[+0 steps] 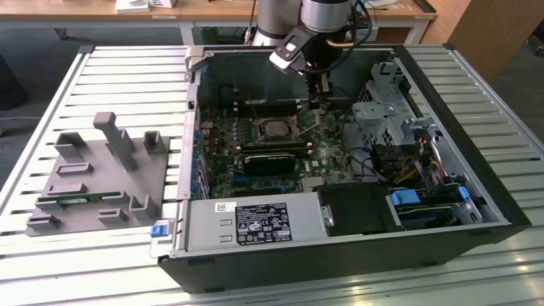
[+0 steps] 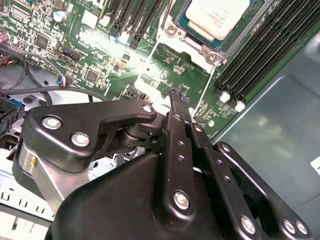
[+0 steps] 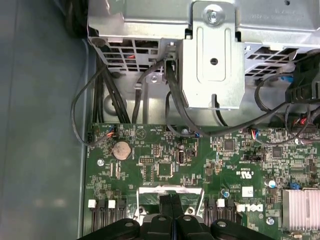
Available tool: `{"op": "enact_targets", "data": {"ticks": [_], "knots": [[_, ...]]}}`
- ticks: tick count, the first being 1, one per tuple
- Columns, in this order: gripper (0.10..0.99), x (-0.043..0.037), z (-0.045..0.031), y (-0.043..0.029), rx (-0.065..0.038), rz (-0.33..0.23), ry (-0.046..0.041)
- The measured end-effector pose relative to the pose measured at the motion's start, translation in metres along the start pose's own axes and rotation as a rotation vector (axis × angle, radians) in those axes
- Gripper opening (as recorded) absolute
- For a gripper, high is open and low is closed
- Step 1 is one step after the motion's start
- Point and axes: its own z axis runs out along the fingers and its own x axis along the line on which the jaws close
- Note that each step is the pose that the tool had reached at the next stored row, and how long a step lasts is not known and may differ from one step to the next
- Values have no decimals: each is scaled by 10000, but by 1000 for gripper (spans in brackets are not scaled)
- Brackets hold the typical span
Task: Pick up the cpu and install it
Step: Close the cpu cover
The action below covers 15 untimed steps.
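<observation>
The cpu [image 2: 216, 14], a flat square chip with a pale silver top, lies in the metal-framed socket [image 1: 274, 129] on the green motherboard [image 3: 165, 165] inside the open computer case. My gripper [image 1: 319, 105] hangs over the board, beside the socket on the exterior view's right and a little above it. In both wrist views its two black fingers are pressed together with nothing between them. The gripper [image 2: 176, 95] tip points at the bare board just off the socket frame. In the first wrist view the gripper [image 3: 172, 199] sits over the green board at the bottom of the picture.
A silver drive cage [image 1: 383, 115] and loose cables [image 3: 100, 100] stand close to the gripper on the exterior view's right. A ribbed black block [image 1: 272, 160] and the power supply [image 1: 255, 223] lie nearer the front. Left of the case, a grey fixture [image 1: 93, 185] holds a green memory stick [image 1: 75, 199].
</observation>
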Motion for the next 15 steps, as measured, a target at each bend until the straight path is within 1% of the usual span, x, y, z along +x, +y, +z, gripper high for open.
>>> {"op": "enact_targets", "data": {"ticks": [5,15], "knots": [[106,0,3,47,1,-1,0],[106,10,16,169,2,0,0]]}}
